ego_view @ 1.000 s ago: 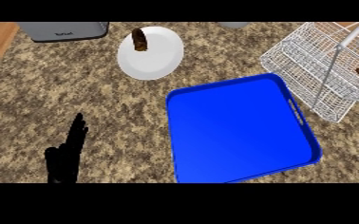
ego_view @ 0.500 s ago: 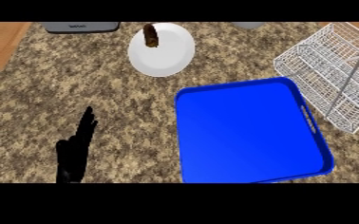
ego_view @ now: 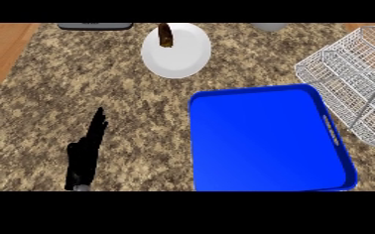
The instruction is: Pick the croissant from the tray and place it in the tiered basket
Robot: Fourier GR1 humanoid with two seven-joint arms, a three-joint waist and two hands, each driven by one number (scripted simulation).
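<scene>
The left hand [ego_view: 82, 159] is resting at the table's [ego_view: 51, 94] lower left, fingers straight, gripping nothing. A brown item [ego_view: 166, 34] is lying on the white plate's [ego_view: 179, 59] upper edge, well apart from the blue tray [ego_view: 264, 139] and the wire tiered basket [ego_view: 344, 79] beside it.

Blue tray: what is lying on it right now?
Nothing shows on the blue tray; its floor is bare. A brown piece lies on the white plate, at its far rim. The counter under the tray is covered.
</scene>
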